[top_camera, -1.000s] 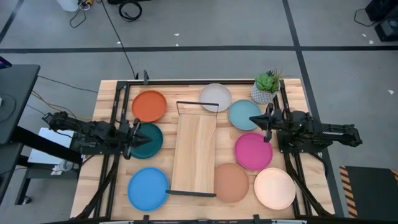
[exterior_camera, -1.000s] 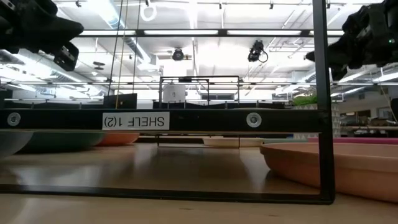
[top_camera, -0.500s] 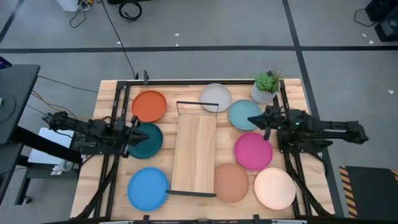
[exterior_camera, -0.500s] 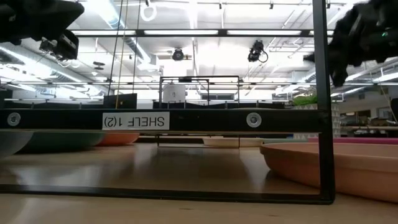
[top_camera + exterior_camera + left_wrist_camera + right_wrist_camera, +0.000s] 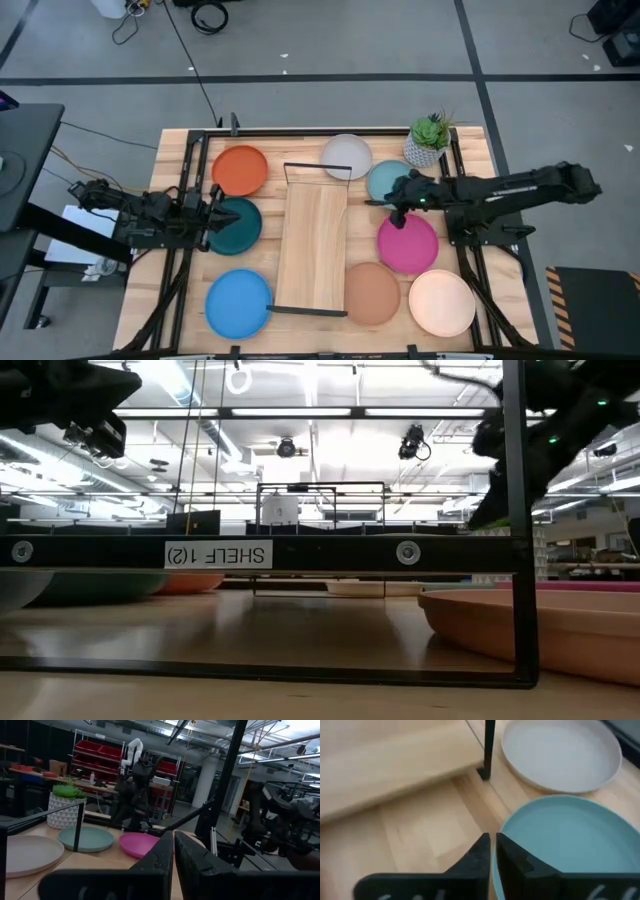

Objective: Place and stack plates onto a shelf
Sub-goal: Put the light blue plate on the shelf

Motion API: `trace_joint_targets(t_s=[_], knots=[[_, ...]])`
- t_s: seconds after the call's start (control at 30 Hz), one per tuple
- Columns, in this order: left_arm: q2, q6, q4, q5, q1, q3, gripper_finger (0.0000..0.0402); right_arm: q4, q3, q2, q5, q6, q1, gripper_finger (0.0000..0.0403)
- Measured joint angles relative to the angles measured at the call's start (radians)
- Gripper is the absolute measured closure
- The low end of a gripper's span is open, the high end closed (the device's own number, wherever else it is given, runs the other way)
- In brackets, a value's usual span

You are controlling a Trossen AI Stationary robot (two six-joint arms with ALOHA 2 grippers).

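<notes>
Eight plates lie flat on the slatted table around the shelf board: orange, dark teal, bright blue, greyish white, light blue, magenta, tan-brown and peach-cream. My right gripper is shut and empty. It hangs above the table, tipped down, over the near-left rim of the light blue plate. My left gripper is shut and empty above the dark teal plate's left edge.
A small potted plant stands at the far right corner, behind the light blue plate. The shelf's black wire frames stand at its far end and near end. Black rails run along the table's sides.
My right gripper has reached toward the table's left, from over the light blue plate's right side to its near-left rim, and has tipped downward. Its arm is now stretched out. The plates and the shelf have not moved.
</notes>
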Motion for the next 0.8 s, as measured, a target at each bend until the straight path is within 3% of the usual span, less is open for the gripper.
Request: trace_joint_targets(t_s=[0.33, 0.57, 0.8], knots=[[0.0, 0.006, -0.007, -0.018, 0.0, 0.0, 0.0379, -0.077, 0.158, 0.333, -0.001, -0.007, -0.014, 0.0259], [0.0, 0.025, -0.033, -0.045, 0.0, 0.0, 0.0369, -0.096, 0.183, 0.439, -0.041, -0.024, -0.074, 0.026], [0.0, 0.029, -0.06, -0.155, 0.0, 0.0, 0.0306, -0.098, 0.183, 0.496, -0.047, -0.057, -0.093, 0.0273]])
